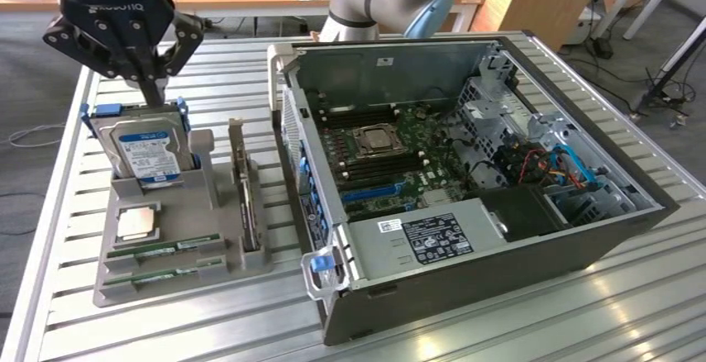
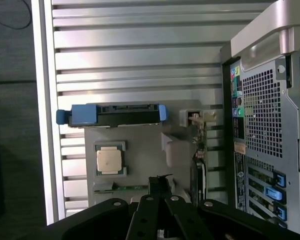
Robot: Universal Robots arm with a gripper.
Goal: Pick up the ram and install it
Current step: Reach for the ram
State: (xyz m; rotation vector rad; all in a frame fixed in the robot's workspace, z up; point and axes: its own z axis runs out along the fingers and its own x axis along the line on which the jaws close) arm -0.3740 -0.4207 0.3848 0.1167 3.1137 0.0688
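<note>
Two green ram sticks lie flat in slots at the front of the grey holder (image 1: 210,213), the nearer ram (image 1: 165,275) just in front of the other ram (image 1: 165,248). In the wrist view a strip of one ram (image 2: 127,188) shows beside my fingertips. My gripper (image 1: 152,91) hangs above the holder's far end, over the upright hard drive (image 1: 144,154), well above the sticks. Its fingers (image 2: 152,186) are shut together and hold nothing.
A square silver CPU (image 1: 135,223) sits in the holder between the drive and the ram. A card (image 1: 245,205) stands on edge at the holder's side. The open computer case (image 1: 331,180) with its motherboard (image 1: 408,164) lies at the exterior view's right on the slatted metal table (image 1: 165,329).
</note>
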